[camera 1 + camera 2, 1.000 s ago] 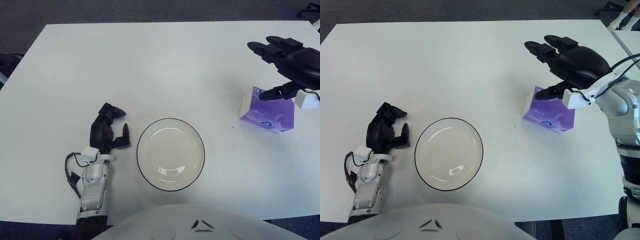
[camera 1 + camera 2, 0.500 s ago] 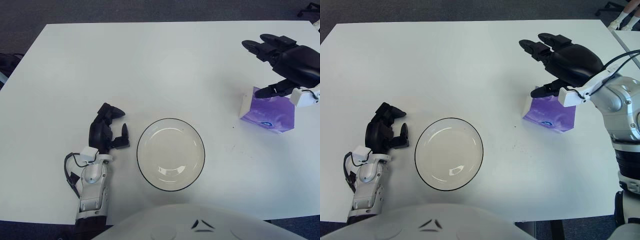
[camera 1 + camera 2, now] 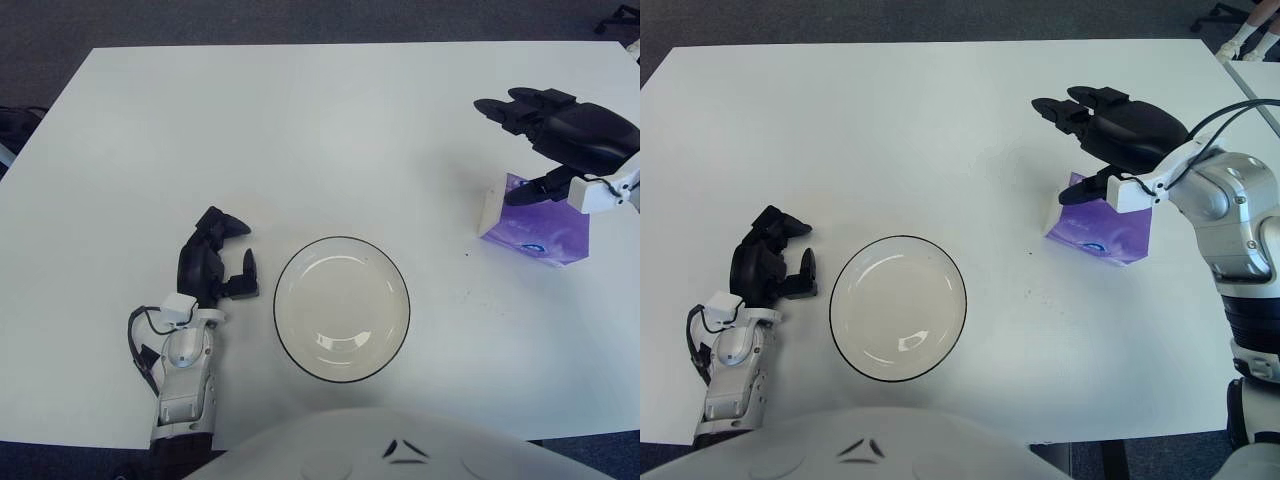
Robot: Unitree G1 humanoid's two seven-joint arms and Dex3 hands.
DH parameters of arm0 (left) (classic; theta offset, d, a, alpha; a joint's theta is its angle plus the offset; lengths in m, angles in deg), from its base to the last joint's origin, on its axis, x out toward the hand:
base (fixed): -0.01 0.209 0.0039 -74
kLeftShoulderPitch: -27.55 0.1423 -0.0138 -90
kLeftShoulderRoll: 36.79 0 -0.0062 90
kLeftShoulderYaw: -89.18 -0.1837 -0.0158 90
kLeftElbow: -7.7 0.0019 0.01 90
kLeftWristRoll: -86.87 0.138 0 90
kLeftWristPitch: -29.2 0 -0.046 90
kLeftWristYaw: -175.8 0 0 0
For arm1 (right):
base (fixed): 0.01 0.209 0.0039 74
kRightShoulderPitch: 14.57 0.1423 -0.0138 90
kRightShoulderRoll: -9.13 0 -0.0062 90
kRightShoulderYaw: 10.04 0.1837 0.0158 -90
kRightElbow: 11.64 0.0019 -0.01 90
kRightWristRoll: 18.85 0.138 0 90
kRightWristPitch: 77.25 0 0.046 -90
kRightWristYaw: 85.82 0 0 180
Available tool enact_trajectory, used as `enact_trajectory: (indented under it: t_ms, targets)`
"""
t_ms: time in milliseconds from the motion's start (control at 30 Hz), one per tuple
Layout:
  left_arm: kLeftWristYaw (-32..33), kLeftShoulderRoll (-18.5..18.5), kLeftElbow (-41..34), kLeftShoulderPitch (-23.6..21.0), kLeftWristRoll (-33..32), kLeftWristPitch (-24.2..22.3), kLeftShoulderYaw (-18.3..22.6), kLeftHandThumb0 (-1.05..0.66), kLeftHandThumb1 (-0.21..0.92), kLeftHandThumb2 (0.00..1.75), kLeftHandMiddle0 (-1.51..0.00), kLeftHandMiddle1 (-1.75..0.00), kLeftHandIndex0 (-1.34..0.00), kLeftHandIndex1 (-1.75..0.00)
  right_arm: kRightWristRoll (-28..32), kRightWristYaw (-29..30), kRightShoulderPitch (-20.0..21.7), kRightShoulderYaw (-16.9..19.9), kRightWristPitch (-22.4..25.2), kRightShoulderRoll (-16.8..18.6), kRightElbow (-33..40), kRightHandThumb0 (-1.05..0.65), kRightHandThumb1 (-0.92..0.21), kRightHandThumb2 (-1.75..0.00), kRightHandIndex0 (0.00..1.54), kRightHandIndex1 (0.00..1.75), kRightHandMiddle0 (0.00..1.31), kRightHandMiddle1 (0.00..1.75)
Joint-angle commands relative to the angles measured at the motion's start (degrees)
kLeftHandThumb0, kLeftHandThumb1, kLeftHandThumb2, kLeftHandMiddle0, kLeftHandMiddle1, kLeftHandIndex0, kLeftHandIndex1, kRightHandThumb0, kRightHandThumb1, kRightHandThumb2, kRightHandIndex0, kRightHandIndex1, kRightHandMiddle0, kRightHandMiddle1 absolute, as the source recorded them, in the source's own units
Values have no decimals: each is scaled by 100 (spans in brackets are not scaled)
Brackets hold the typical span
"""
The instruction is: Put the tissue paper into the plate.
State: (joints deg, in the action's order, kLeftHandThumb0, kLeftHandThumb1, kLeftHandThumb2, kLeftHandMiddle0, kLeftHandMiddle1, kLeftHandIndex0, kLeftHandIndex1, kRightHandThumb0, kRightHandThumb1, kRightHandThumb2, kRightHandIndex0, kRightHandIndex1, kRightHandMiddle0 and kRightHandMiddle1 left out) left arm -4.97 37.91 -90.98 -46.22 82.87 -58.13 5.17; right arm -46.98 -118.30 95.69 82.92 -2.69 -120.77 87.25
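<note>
A purple tissue pack (image 3: 1102, 227) with a white end lies on the white table (image 3: 890, 120), right of centre. A white plate with a dark rim (image 3: 898, 307) sits near the front middle, with nothing in it. My right hand (image 3: 1092, 140) hovers over the pack's far side, fingers spread and pointing left, thumb just above the pack's top, holding nothing. My left hand (image 3: 768, 263) rests on the table left of the plate, fingers relaxed and empty.
The table's front edge runs just below the plate. My own body (image 3: 880, 440) fills the bottom middle of the view. Dark floor surrounds the table.
My right hand has moved left and lowered over the tissue pack, its fingers tilting flatter. The pack, the plate and my left hand have stayed in place.
</note>
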Motion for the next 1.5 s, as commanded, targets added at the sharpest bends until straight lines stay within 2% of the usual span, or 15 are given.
enact_trajectory:
  t_ms: [0, 267, 600, 1100, 1300, 1467]
  targets:
    - [72, -29, 143, 246, 22, -186, 33, -1, 1, 165, -81, -175, -66, -170, 6, -269, 109, -80, 117, -167, 3, -105, -73, -32, 0, 0, 0, 0]
    - [60, -63, 135, 276, 6, -178, 29, -1, 4, 164, -79, -175, -62, -172, 102, -651, -42, -42, 363, -229, 176, -105, -71, -31, 0, 0, 0, 0]
    - [157, -58, 92, 298, 123, -286, 25, -1, 5, 162, -80, -175, -62, -169, 28, -1032, -595, 220, 866, -391, 767, -105, -73, -31, 0, 0, 0, 0]
    - [16, -2, 162, 327, 50, -67, 20, -1, 6, 163, -79, -175, -59, -174, -14, -1342, -1234, 555, 1440, -453, 1355, -105, -70, -30, 0, 0, 0, 0]
    - [0, -2, 149, 340, -3, -105, 37, -1, 5, 163, -79, -175, -59, -175, -92, -1231, -1787, 841, 1528, -354, 1671, -105, -71, -31, 0, 0, 0, 0]
    - [-16, 11, 147, 349, -21, -95, 45, -1, 11, 157, -75, -175, -55, -175, -102, -1179, -2137, 1033, 1548, -295, 1872, -105, -71, -31, 0, 0, 0, 0]
